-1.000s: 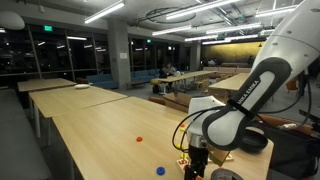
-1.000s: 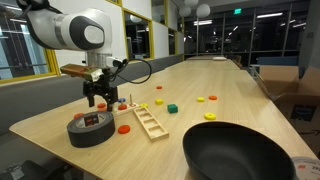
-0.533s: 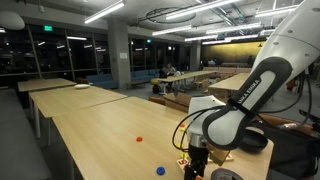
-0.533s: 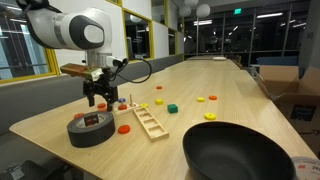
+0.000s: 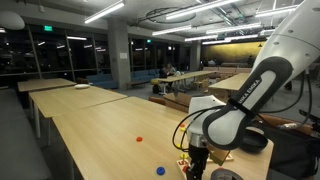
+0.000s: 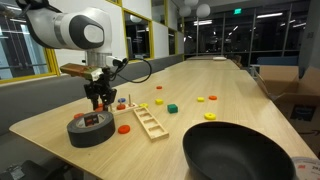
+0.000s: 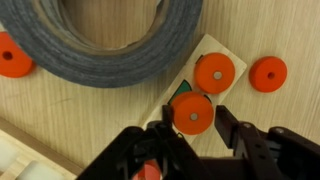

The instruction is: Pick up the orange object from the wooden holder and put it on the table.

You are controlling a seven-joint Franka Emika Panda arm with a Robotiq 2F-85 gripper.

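Observation:
In the wrist view the small wooden holder (image 7: 205, 48) lies on the table (image 7: 100, 115) beside a grey tape roll (image 7: 100, 40). Two orange discs sit on it. The nearer one, the orange object (image 7: 192, 114), lies between my fingers, and the second disc (image 7: 214, 73) lies just beyond it. My gripper (image 7: 194, 112) has its jaws drawn in on the nearer disc, the left finger on its edge and the right finger close against the other side. In an exterior view the gripper (image 6: 98, 100) hangs low over the holder (image 6: 127, 106), right behind the tape roll (image 6: 90, 128).
Loose orange discs (image 7: 268, 73) (image 7: 12, 55) lie on the table near the holder. A ladder-like wooden piece (image 6: 149, 122) lies beside it. Several small yellow and green pieces (image 6: 172, 107) lie farther along. A big black bowl (image 6: 240, 150) stands at the table's near end.
The jaws have drawn in from wide apart onto the orange disc. The arm has stayed in place.

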